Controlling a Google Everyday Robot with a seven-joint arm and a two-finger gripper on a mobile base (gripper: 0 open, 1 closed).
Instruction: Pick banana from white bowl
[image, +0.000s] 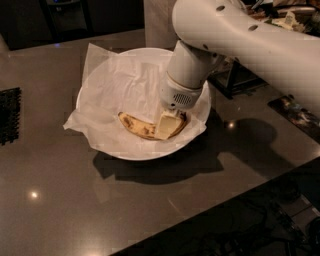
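The white bowl (125, 152) stands on the dark table, lined with crinkled white paper whose corners stick past the rim. The spotted yellow banana (135, 125) lies in the front part of the bowl, its right half hidden behind my gripper. My gripper (167, 124) reaches down from the white arm into the bowl and sits right at the banana's right half, touching or nearly touching it.
A black mat (9, 116) lies at the table's left edge. A dark tray-like object (235, 80) sits just right of the bowl behind my arm. A flat printed item (295, 112) lies at the far right. The table's front edge runs diagonally at lower right.
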